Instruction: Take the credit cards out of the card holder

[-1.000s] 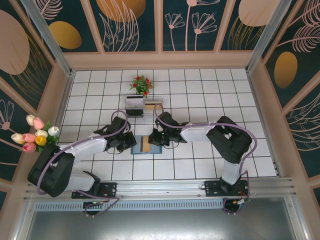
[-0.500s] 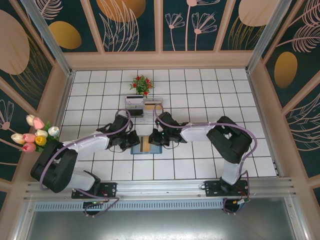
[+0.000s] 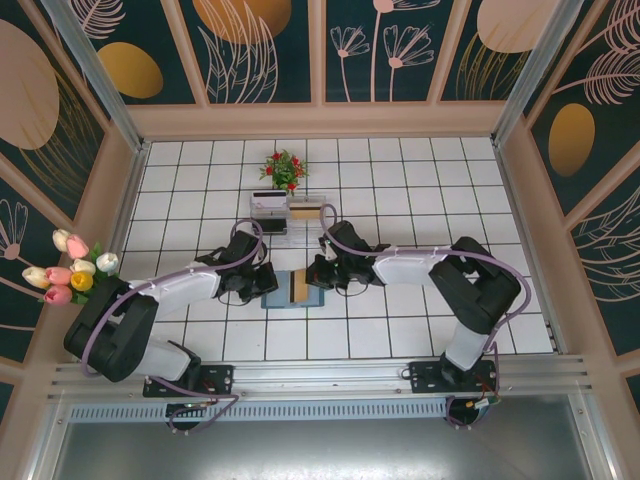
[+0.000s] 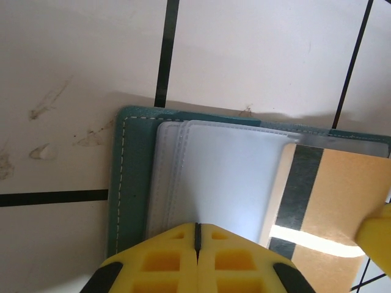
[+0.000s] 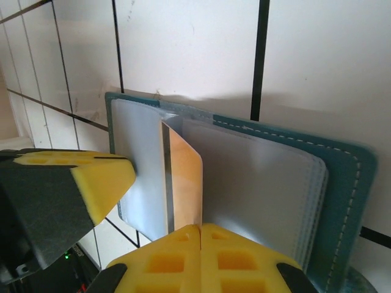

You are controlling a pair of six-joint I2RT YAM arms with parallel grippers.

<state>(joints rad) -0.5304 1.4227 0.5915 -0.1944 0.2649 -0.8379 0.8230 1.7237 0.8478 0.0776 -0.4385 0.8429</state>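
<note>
White-tiled table (image 3: 400,180), near centre: the teal card holder (image 3: 277,298) lies open between both arms. Left gripper (image 4: 197,235), fingers pressed together, bears on its clear sleeves; right gripper (image 5: 200,231) pinches a tan credit card (image 5: 183,177) standing up from its slot. A straight pull, holder pinned, should free it cleanly

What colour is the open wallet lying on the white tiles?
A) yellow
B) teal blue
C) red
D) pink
B: the card holder lying open on the tiles has a teal blue cover with pale stitching around its clear pockets.
</note>
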